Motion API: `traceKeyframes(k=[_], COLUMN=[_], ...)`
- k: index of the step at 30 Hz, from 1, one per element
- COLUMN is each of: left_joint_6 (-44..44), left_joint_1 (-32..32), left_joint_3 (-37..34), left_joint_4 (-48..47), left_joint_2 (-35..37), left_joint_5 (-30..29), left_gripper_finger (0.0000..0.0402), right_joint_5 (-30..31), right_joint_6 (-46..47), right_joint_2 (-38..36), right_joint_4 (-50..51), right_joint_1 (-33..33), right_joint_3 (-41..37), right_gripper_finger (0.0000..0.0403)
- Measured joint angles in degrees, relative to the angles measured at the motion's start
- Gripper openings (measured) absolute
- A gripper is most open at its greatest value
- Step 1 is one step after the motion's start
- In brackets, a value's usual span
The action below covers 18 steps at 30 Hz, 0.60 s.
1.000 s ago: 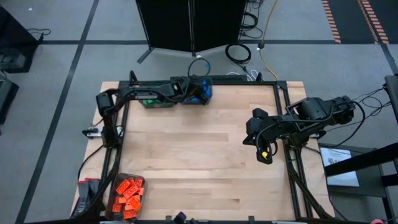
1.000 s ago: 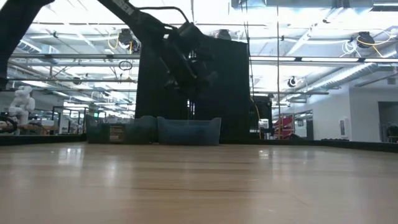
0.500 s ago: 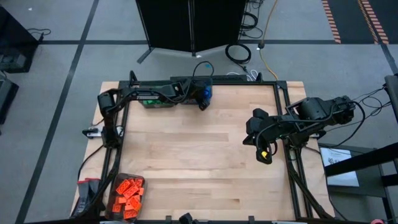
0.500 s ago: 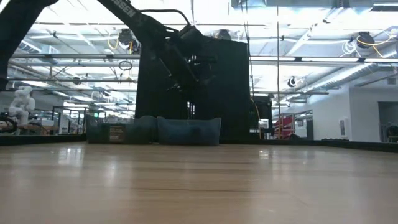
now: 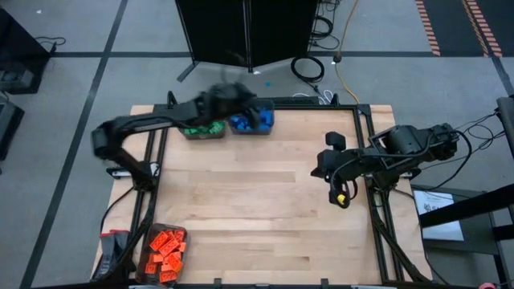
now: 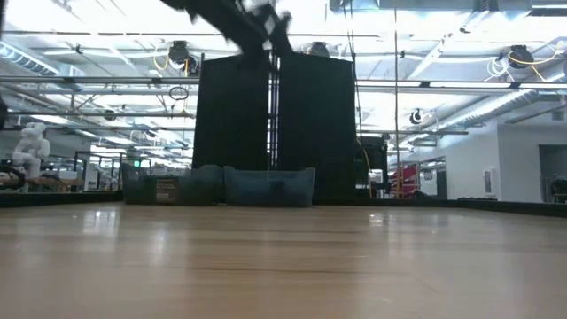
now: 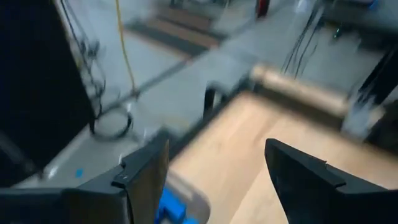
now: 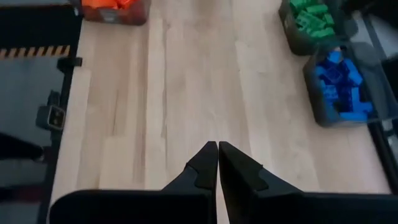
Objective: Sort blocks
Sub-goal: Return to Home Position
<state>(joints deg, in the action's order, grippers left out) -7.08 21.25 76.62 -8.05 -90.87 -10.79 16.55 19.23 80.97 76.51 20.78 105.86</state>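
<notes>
Blue blocks (image 8: pixel 341 87) lie jumbled, long axes mixed; left gripper (image 7: pixel 216 144) above them

We look level across the wooden table (image 6: pixel 283 266). At its far edge, toward eight o'clock from the picture's middle, two translucent bins stand side by side: the left bin (image 6: pixel 168 187) looks greyish, the right bin (image 6: pixel 269 187) bluish. A black screen (image 6: pixel 310 124) rises behind them. Near twelve o'clock the left arm (image 6: pixel 232 11) is a dark blur. At nine o'clock stands a white figure (image 6: pixel 33 142).
</notes>
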Motion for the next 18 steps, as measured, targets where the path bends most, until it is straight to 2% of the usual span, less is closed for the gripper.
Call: traceKeyframes(k=[5, 11, 13, 18], left_joint_6=[0.6, 3.1, 3.5, 3.0], left_joint_1=[-1.5, -3.6, -4.3, -5.2], left_joint_3=[0.0, 0.1, 0.1, 0.1], left_joint_4=[-2.2, -7.2, -9.0, -13.9], left_joint_2=[13.7, 30.5, 35.5, 46.8], left_joint_5=[0.1, 0.1, 0.2, 0.2], left_gripper_finger=[0.0266, 0.0266, 0.0266, 0.0266], right_joint_5=[-2.9, -2.9, -2.9, -4.8], right_joint_6=[-6.2, -8.7, -7.5, 0.3], right_joint_2=[-2.4, -12.0, -16.0, -25.7], right_joint_4=[0.0, 4.5, 8.0, 9.3], right_joint_1=[0.9, 1.5, 1.5, 1.5], right_joint_3=[0.0, 0.0, 0.0, 0.0], right_gripper_finger=[0.0013, 0.0013, 0.0013, 0.0013])
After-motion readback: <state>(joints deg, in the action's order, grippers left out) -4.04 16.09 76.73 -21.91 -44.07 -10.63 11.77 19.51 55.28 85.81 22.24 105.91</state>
